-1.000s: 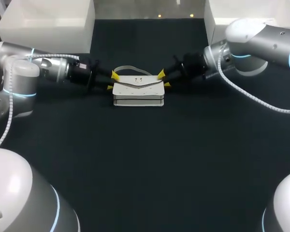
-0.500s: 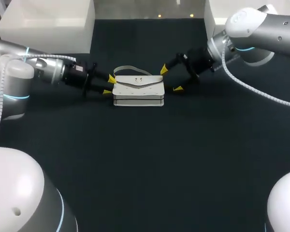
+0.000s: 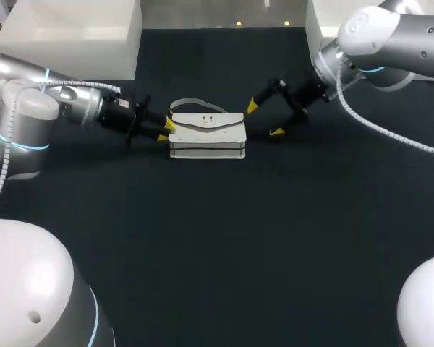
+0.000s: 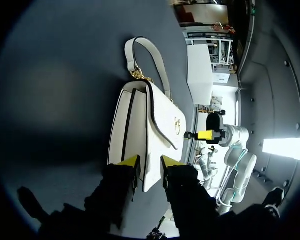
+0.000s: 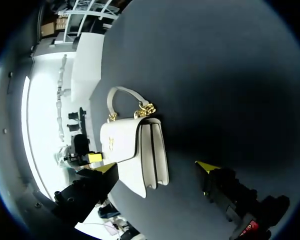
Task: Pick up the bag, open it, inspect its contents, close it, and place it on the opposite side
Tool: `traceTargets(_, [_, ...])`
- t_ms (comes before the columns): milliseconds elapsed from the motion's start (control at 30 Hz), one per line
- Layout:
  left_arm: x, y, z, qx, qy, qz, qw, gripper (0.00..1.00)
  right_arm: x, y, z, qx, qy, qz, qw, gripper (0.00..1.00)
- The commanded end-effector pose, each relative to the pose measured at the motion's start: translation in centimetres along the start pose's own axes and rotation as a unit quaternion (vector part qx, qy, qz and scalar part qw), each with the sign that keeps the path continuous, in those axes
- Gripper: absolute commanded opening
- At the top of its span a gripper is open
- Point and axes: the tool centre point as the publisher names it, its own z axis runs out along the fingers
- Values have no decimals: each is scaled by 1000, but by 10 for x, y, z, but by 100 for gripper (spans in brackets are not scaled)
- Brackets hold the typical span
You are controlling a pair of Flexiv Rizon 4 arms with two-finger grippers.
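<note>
A white handbag (image 3: 206, 134) with a gold clasp lies on its back in the middle of the black table, its strap (image 3: 192, 103) arched behind it. My left gripper (image 3: 166, 131) is at the bag's left end. In the left wrist view the bag's (image 4: 152, 117) end panel fills the gap between the yellow fingertips (image 4: 130, 161), so the left gripper (image 4: 150, 162) is shut on it. My right gripper (image 3: 265, 120) stands wide open, a short way off the bag's right end, touching nothing. In the right wrist view the bag (image 5: 135, 145) lies ahead of the right gripper (image 5: 156, 167).
A white box (image 3: 72, 32) stands at the table's back left and another (image 3: 325, 29) at the back right. The dark tabletop (image 3: 217, 231) stretches in front of the bag. My arms' white bases (image 3: 29, 289) fill the near corners.
My right gripper let go of the bag's right end, opened wide and drew back to the right. My left gripper's fingers closed in on the bag's left end. The bag stayed put.
</note>
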Motion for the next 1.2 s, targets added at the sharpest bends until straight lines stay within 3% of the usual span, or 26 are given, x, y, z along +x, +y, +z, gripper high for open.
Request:
traceTargets(33, [-4, -6, 4, -8, 3, -3, 1000, 3, -3, -2, -5, 1, -6, 0, 1000, 100])
traceTargets(133, [-6, -8, 7, -18, 1, -6, 1000, 0, -7, -2, -9, 0, -8, 0, 1000, 100])
traceTargets(267, [-8, -9, 9, -23, -2, -9, 1000, 7, -13, -2, -15, -1, -12, 1, 1000, 100])
traceTargets(367, [-9, -11, 8, -24, -1, -11, 1000, 0, -16, -2, -20, -5, -19, 1, 1000, 100])
traceTargets(667, [-7, -12, -2, -21, 1, -4, 1000, 0, -19, -4, -35, -8, -54, -6, 999, 100])
traceTargets(767, [-7, -12, -2, -27, 3, -1, 1000, 24, -19, -4, -35, -8, -56, -6, 998, 100])
traceTargets(833, [-5, -13, 1, -31, 5, -1, 999, 29, -19, -5, -33, -7, -58, -7, 998, 100])
traceTargets(967, [-4, -16, 7, -39, 3, -2, 999, 27, -20, -5, -32, -4, -60, -8, 998, 100])
traceTargets(1100, [-4, -17, 10, -41, -1, -3, 999, 4, -20, -5, -32, -3, -64, -10, 998, 100])
traceTargets(1200, [-5, -18, 7, -41, -3, -5, 999, 0, -21, -5, -35, -3, -70, -13, 997, 100])
